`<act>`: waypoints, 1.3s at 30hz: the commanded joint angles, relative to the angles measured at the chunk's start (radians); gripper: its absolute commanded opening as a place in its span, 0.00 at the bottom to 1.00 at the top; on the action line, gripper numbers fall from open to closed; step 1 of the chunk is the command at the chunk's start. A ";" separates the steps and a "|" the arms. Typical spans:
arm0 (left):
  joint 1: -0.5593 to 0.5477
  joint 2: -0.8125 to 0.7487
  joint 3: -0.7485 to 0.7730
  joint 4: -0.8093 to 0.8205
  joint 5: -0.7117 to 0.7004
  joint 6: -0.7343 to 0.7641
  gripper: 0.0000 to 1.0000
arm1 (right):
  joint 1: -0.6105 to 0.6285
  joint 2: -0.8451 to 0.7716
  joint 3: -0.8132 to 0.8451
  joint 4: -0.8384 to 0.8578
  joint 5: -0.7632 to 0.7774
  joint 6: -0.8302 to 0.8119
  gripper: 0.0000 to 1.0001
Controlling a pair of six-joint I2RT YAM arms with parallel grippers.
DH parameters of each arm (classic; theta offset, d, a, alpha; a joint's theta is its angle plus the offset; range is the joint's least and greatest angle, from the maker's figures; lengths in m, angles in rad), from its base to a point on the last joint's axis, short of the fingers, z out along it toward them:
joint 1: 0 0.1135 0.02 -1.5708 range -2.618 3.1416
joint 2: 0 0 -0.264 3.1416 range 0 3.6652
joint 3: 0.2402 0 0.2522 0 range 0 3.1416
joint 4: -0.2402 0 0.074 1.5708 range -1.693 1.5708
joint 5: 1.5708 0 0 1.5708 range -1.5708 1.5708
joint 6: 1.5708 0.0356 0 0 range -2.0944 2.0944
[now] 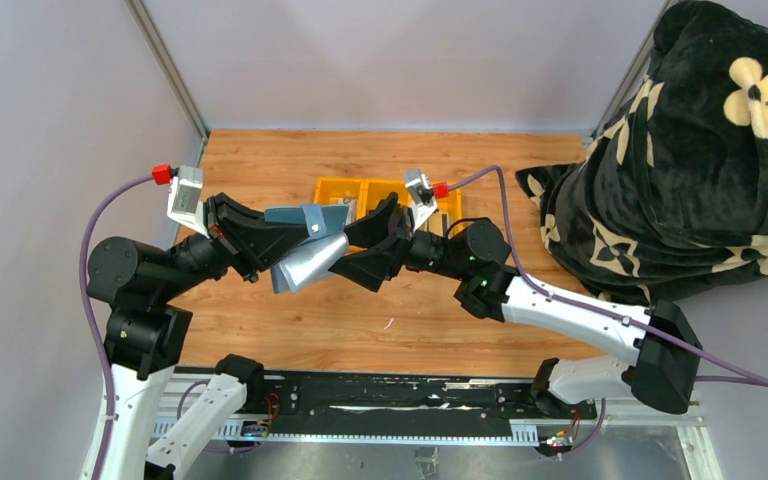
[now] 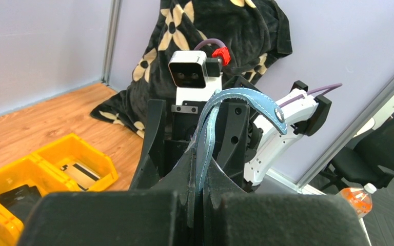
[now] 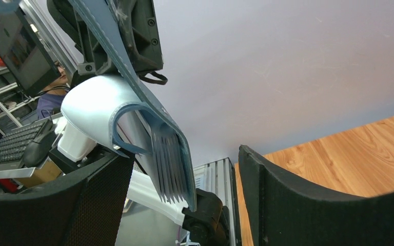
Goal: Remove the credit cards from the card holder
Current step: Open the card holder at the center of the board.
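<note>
Jaws of L gripper (image 1: 295, 240) clenched on card holder (image 1: 310, 262), top cam; R gripper (image 1: 362, 243) spread wide, card holder's free end betw. its fingers. L wrist cam: card holder (image 2: 209, 133) pinched edge-up betw. fingers. R wrist cam: card holder (image 3: 169, 154) hangs betw. released fingers, slotted side showing.

Shiny, leathery card holder (image 1: 305, 260)
</note>
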 commanded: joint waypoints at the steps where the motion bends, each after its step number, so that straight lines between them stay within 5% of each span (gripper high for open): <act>1: -0.003 -0.006 0.012 0.008 0.011 0.005 0.00 | -0.015 0.015 0.057 0.090 -0.011 0.053 0.78; 19: -0.003 -0.007 -0.011 -0.021 0.098 -0.006 0.00 | -0.015 0.064 0.098 0.253 -0.021 0.134 0.78; 23: -0.003 -0.008 -0.012 -0.025 0.104 -0.006 0.00 | -0.014 0.065 0.113 0.232 -0.016 0.143 0.58; 26: -0.002 -0.007 -0.010 -0.045 0.094 0.003 0.02 | -0.014 0.064 0.119 0.220 -0.016 0.147 0.25; 28: -0.002 -0.007 -0.001 -0.061 0.073 0.023 0.17 | -0.016 0.056 0.112 0.204 -0.006 0.152 0.10; 30: -0.003 -0.008 0.012 -0.084 0.039 0.060 0.53 | -0.018 0.041 0.095 0.192 0.014 0.160 0.00; 33: -0.002 -0.003 0.060 -0.146 -0.070 0.127 0.94 | -0.030 0.010 0.079 0.142 0.026 0.171 0.00; 39: -0.002 0.005 0.136 -0.184 -0.065 0.168 1.00 | -0.066 -0.040 0.084 0.009 0.018 0.176 0.00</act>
